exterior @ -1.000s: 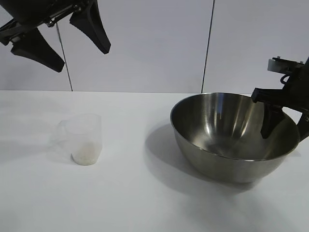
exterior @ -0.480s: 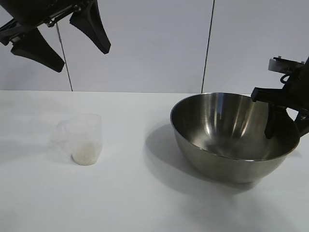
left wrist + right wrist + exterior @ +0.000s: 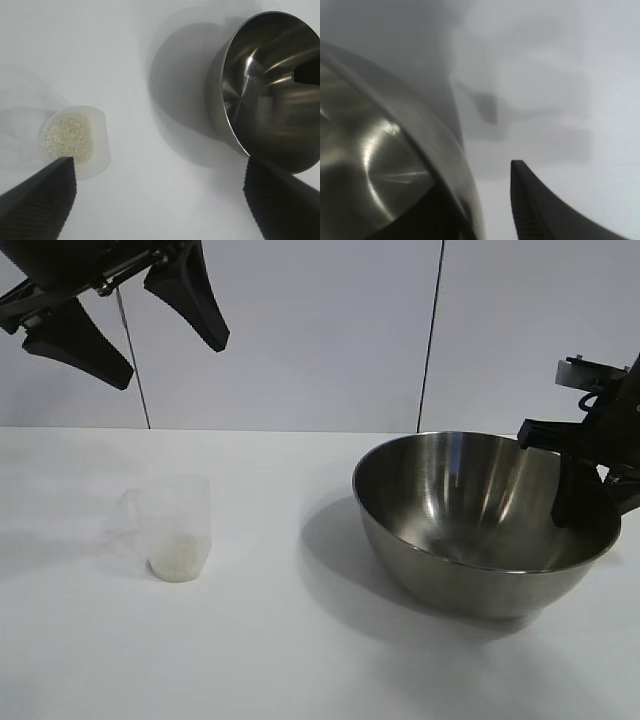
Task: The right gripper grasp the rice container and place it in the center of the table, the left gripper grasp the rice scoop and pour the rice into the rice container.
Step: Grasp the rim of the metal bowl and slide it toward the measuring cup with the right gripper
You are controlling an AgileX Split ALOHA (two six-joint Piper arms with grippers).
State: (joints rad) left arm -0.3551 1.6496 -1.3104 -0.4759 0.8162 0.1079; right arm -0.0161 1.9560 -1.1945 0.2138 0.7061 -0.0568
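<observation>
We see the right gripper (image 3: pixel 590 502) straddling the bowl (image 3: pixel 470 530) rim at 3 o'clock, fingers partly closed, not clamped. Left gripper (image 3: pixel 125 315) open, high at 10. Cup (image 3: pixel 170 530) with rice (image 3: pixel 67 137) at 9.

backdrop: white wall panels (image 3: pixel 320 330) | dark vertical seams (image 3: pixel 431 335), seemingly two | behind table
</observation>
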